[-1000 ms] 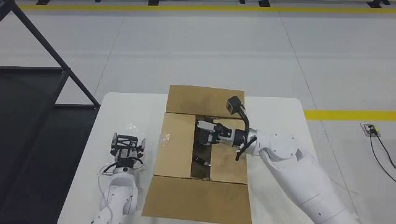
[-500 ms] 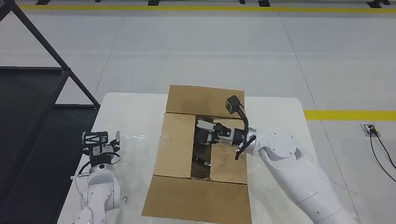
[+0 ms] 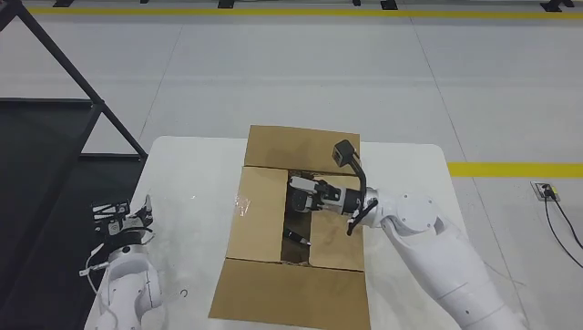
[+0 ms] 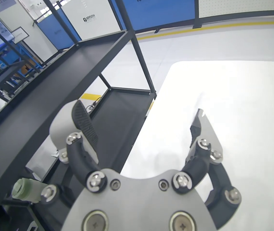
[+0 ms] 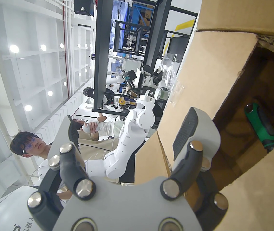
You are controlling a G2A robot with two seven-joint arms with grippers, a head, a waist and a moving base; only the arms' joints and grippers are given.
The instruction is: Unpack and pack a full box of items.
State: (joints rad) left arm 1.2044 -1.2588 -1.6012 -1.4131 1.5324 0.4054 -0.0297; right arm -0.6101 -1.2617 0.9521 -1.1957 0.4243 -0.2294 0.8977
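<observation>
Unpacking is judged unfinished: a tool [image 5: 262, 131] is left in the box [image 3: 260, 221]; the left hand [image 4: 139, 118] and right hand [image 3: 299, 195] are held open, empty.

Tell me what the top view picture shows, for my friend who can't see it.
A brown cardboard box sits open on a white table, with the right gripper open at its dark middle gap. The left gripper, also open, hangs at the table's edge beside a black metal rack.

The box [image 3: 258, 211] is plain brown cardboard; the tool [image 5: 259, 126] inside the box, green and black; the table [image 3: 191, 175] under the box, white; the rack [image 3: 41, 202] beside the box, black.
</observation>
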